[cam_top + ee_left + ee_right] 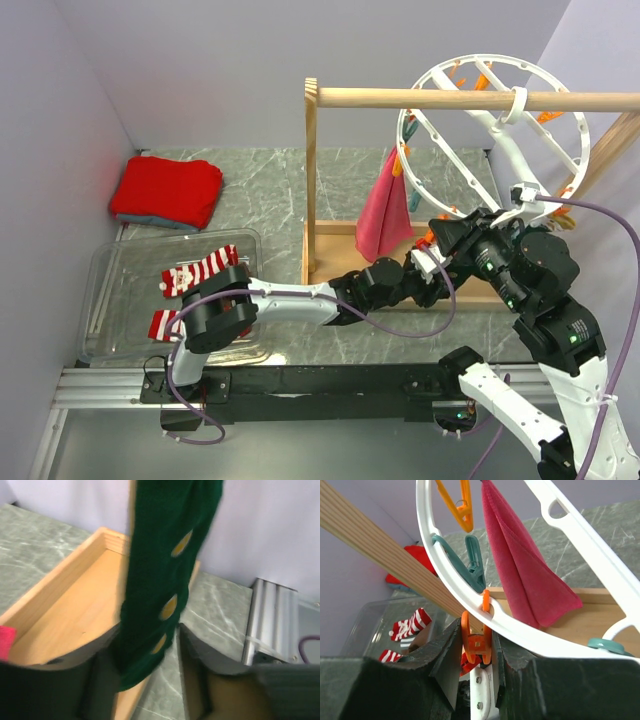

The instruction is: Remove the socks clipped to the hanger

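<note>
The left arm and right arm pair white tubular links with chunky black joint housings; purple cables loop along them. The right pincer has dark, matte fingers.

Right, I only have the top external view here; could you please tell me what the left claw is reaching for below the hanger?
Observer: A dark green sock hangs inside the left claw; I cannot tell whether it is pinched yet.
Operator: Thank you. And what is the right claw holding?
Observer: The right claw is shut on an orange clip on the white ring of the hanger.
</note>
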Robot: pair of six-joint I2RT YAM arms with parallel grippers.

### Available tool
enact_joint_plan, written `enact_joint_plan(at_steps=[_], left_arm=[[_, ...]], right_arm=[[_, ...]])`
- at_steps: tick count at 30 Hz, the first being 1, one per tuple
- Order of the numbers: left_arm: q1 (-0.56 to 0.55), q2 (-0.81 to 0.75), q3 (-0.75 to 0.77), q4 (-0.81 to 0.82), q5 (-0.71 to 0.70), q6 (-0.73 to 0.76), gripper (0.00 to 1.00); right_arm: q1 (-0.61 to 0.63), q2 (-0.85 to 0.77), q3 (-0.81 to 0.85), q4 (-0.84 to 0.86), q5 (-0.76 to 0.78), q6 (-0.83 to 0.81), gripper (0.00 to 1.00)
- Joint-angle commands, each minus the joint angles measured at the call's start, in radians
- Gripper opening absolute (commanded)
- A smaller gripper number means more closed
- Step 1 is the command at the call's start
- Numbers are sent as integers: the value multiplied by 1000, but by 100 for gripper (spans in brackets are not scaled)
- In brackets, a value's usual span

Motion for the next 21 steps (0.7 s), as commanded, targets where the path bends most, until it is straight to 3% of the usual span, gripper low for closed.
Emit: enact_joint_plan(at_steps=[1, 2, 3, 5, 9, 10, 13, 17, 21], left_arm=[[12, -62, 30, -20, 161, -82, 41], [13, -88, 19, -17, 174, -96, 33], [13, -102, -10, -6, 177, -125, 15], [13, -146, -37, -12, 157, -168, 9], [12, -232, -114, -32, 165, -261, 6], [12, -249, -128, -33, 176, -274, 6], [12, -316, -166, -64, 228, -314, 5], [13, -390, -185, -173, 260, -349, 1], [12, -454, -235, -159, 306, -378, 1]], right_arm=[[9, 1, 10, -32, -90, 11, 4], [9, 1, 12, -33, -90, 11, 6], [9, 1, 16, -40, -90, 11, 8], [10, -1, 22, -46, -85, 11, 16], [9, -1, 47, -84, -73, -1, 30], [9, -1, 53, -95, -55, -6, 41], [9, 4, 85, -141, -38, -20, 56], [10, -4, 127, -200, -16, -24, 68], [9, -16, 165, -243, -10, -32, 80]])
